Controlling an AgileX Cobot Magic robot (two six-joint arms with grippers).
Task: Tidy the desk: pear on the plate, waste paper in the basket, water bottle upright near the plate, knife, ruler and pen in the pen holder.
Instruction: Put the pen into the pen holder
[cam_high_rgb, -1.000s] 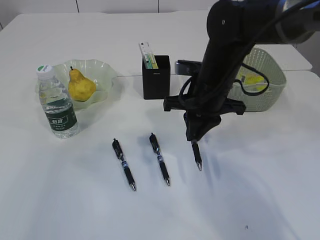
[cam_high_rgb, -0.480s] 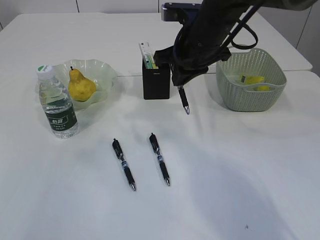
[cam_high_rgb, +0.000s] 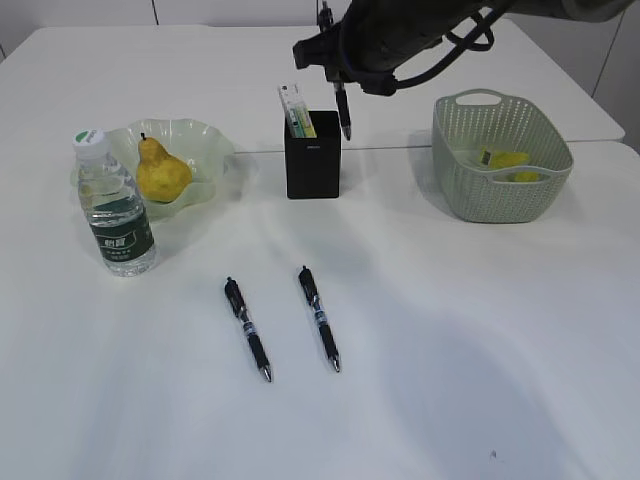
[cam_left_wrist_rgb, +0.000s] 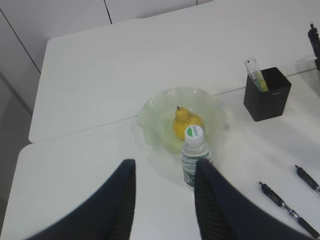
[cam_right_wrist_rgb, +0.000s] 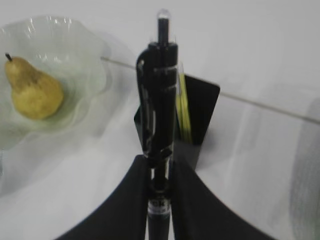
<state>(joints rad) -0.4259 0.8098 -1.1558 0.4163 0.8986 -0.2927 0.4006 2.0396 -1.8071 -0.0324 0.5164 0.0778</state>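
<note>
The right pincer is clamped on a pen, which is held upright, tip down, above the counter. The pen's long axis is close to vertical. The black pen holder stands just below and slightly left of the tip in the exterior view; in the right wrist view its open mouth is seen directly behind the pen. The tip appears just off the holder's right rim; alignment over the opening cannot be confirmed.

Judged next: a small shift toward the holder, then a straight descent.

The left pincer is spread and grasps nothing, held high above the bottle and well away from the holder.

Two pens lie on the counter, roughly parallel. The pear sits on the plate.
</note>
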